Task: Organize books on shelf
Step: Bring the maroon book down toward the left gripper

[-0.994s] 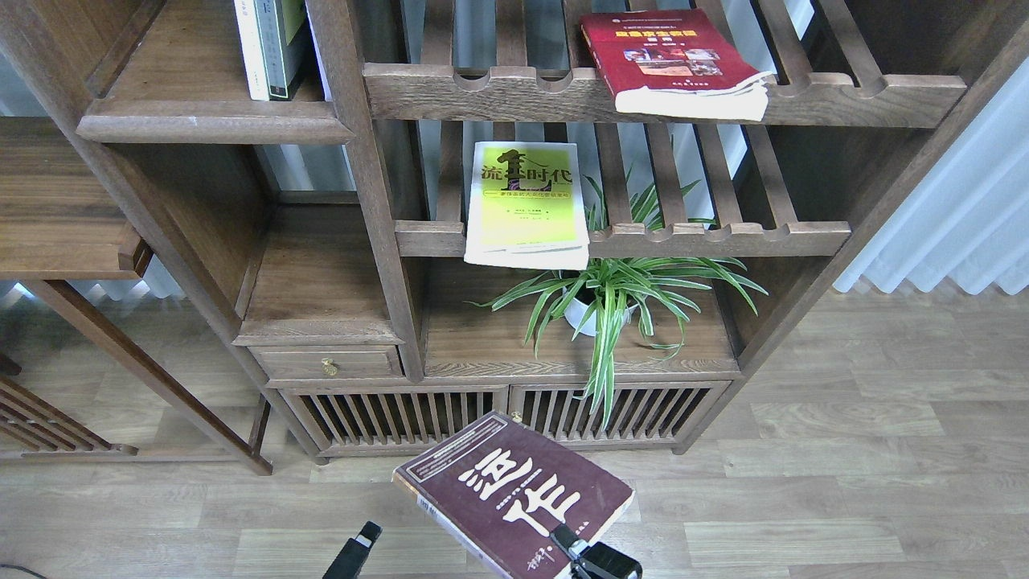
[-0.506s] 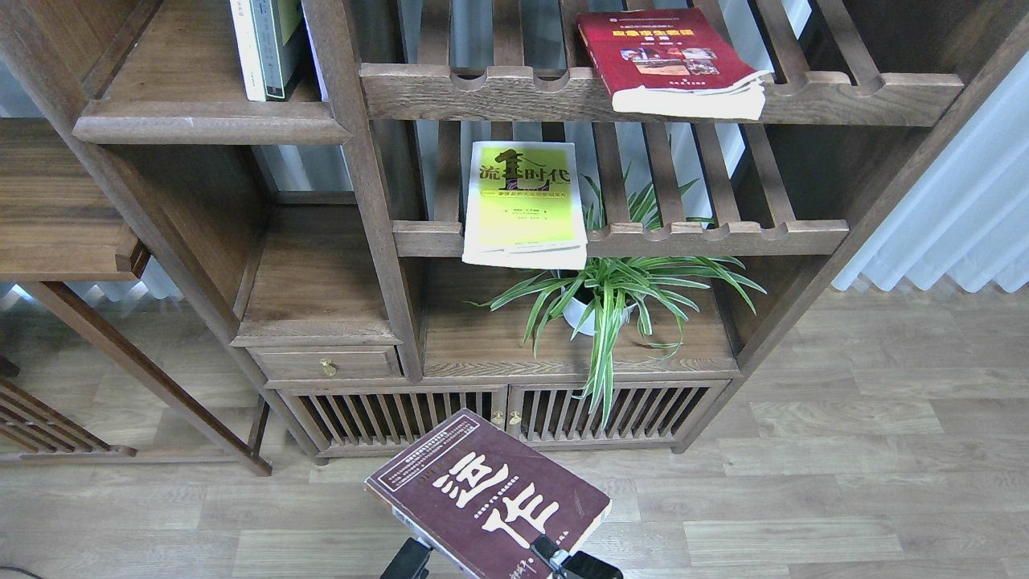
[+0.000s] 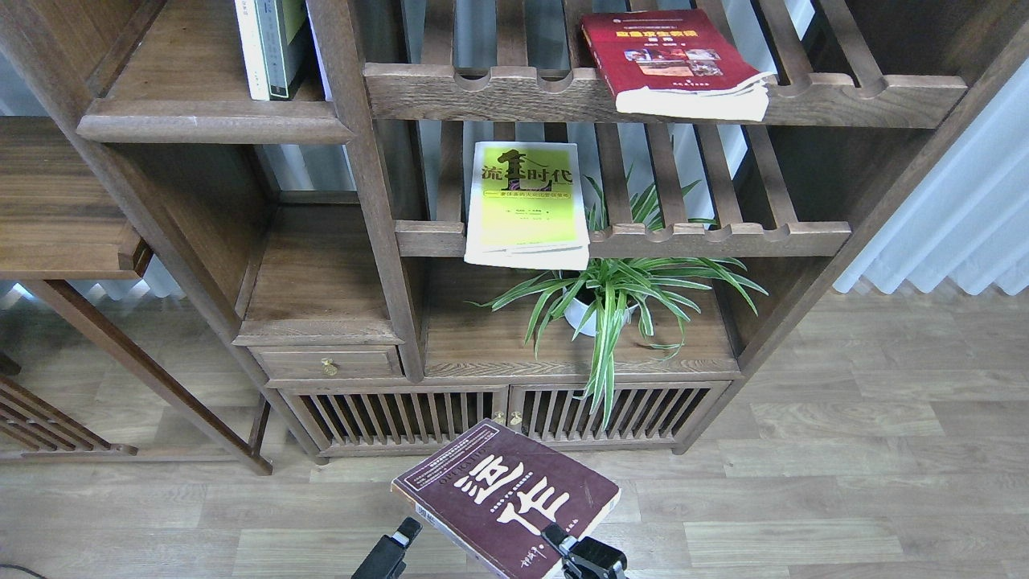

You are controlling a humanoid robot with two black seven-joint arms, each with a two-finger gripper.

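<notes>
The maroon book [image 3: 506,498] is held clamped at its near edge by the right claw [image 3: 563,540]; the left claw [image 3: 402,535] state cannot be told.

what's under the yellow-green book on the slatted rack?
The yellow-green book lies on the slatted rack, its front edge overhanging the rail. Below it sits a potted spider plant on the lower board; the leaves cover part of the pot.

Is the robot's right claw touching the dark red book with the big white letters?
Touching. In the head view, the right gripper pinches the near edge of the maroon book, with one finger lying on the cover while the book hangs above the floor.
</notes>
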